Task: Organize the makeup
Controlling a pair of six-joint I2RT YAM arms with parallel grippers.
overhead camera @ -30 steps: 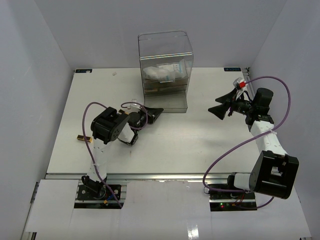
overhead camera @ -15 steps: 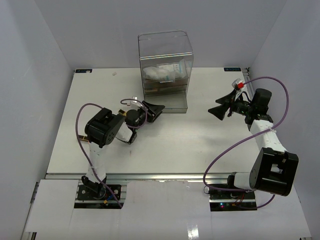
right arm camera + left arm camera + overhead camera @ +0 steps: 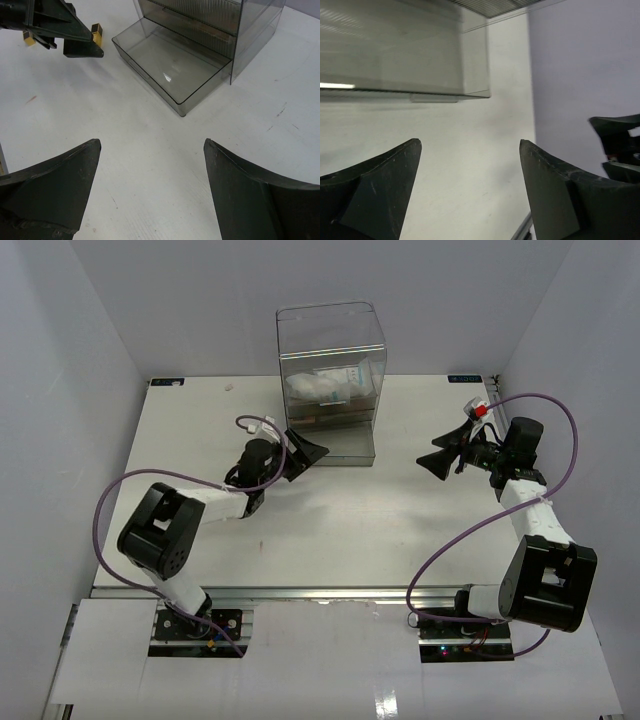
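Top view: left gripper (image 3: 305,450) sits close by clear drawer box's (image 3: 330,340) front left corner, jaws spread, gripping nothing. Right gripper (image 3: 432,450) is well off to box's right, jaws likewise spread, holding nothing. White-blue packet (image 3: 338,382) lies inside box, upper level; brownish items below it, too blurred to name.

Left wrist: left gripper (image 3: 470,145) wide apart over table (image 3: 465,125), bottom drawer (image 3: 395,60) just ahead.

Right wrist: right gripper (image 3: 152,142) gaping. Bottom drawer (image 3: 170,70) stands out from box, left gripper (image 3: 90,44) near its corner.

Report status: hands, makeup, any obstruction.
Left hand open, empty, by the drawer box. Right hand open, empty. Bottom drawer pulled out, looks bare; packet in upper tier. Path clear.
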